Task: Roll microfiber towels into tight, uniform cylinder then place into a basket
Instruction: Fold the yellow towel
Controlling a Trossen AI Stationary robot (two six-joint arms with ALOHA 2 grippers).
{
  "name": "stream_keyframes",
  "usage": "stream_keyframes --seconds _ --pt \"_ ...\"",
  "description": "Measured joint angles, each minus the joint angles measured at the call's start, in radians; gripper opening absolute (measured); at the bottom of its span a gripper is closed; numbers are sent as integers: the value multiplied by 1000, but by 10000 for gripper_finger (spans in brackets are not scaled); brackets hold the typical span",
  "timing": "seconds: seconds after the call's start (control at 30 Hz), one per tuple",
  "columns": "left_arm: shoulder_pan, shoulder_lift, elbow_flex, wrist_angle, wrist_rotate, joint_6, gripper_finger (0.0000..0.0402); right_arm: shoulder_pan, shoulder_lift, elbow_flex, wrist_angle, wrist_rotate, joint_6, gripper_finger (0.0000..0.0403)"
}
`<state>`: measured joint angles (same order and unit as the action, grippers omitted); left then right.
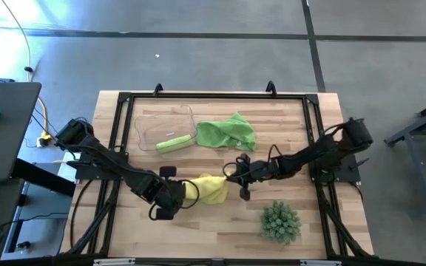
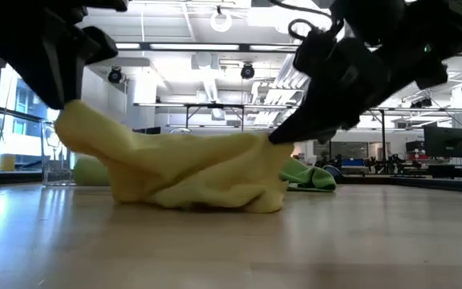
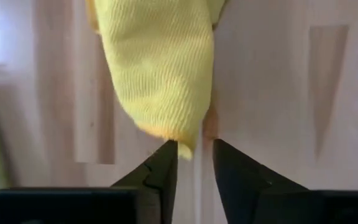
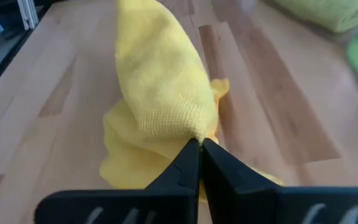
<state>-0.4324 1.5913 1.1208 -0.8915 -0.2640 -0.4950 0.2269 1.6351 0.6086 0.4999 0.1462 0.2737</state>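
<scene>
Counter [image 1: 198, 222] holds a spiky plant toward its near edge. Mid-counter, yellow towel [image 1: 211, 188] sits bunched: right gripper [image 4: 200, 144] jaws clenched on one corner, left gripper [image 3: 195, 152] jaws slightly parted at the opposite corner.

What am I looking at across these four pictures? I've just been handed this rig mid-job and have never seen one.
Two dark robot arms work at a wooden table. One picture looks straight down, one looks level across the tabletop, and one sits on each wrist. The right gripper is shut on a corner of the yellow towel. The left gripper stands open at the towel's other end, its tip between the fingers. A rolled green towel lies in the clear basket, a loose green towel beside it, and a spiky plant near the front.
</scene>
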Motion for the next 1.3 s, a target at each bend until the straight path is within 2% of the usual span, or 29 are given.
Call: stream_keyframes --seconds 0.1,0.23,0.33,0.43,0.53,0.63,0.83,1.0,1.3 --pt "0 0 49 -48 -60 8 103 -4 -85 0 -98 1 -72 1" --pt "0 0 111 -38 -190 92 110 16 -185 0 -209 2 -222 1" --pt "16 -1 124 70 -295 195 111 40 -241 0 -237 1 -337 1" --pt "51 -1 123 223 -327 314 111 67 -280 0 -224 2 -474 0" --pt "96 8 123 386 -275 418 111 93 -295 2 -176 2 -592 0" --pt "132 20 122 520 -195 528 111 119 -295 50 -205 1 -671 0" --pt "191 45 123 695 -20 700 111 163 -294 233 -466 2 -770 0" --pt "234 48 123 742 46 734 111 176 -294 360 -663 3 -805 0" --pt "297 57 122 785 328 711 111 175 -293 412 -690 28 -933 0"
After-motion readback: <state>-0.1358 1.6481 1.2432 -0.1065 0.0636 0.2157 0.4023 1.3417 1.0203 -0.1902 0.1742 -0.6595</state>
